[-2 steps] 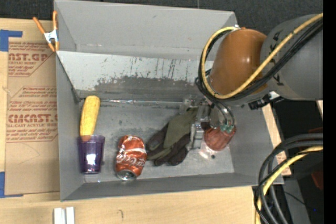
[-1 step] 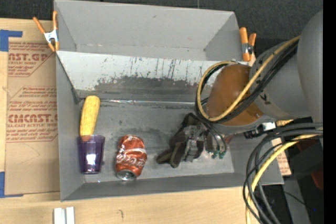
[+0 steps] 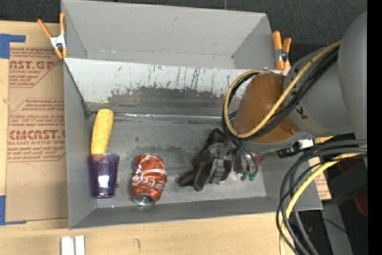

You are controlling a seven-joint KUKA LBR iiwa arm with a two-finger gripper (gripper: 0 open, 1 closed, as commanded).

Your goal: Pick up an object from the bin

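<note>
My gripper [image 3: 200, 175] low on the bin [image 3: 161, 33] floor, near the front wall, just beside the crushed red can [image 3: 147, 178]; apart or together, can't tell, nothing visibly held. Looks like approach step; next likely needs shifting onto the can, clamping, lifting

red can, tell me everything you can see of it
The red can is a crushed metal soda can with white script lettering. It lies on its side on the bin floor near the wall at the view's bottom, silver end toward that wall. The purple cup stands apart on one side, the gripper apart on the other; only the floor touches it.
</note>
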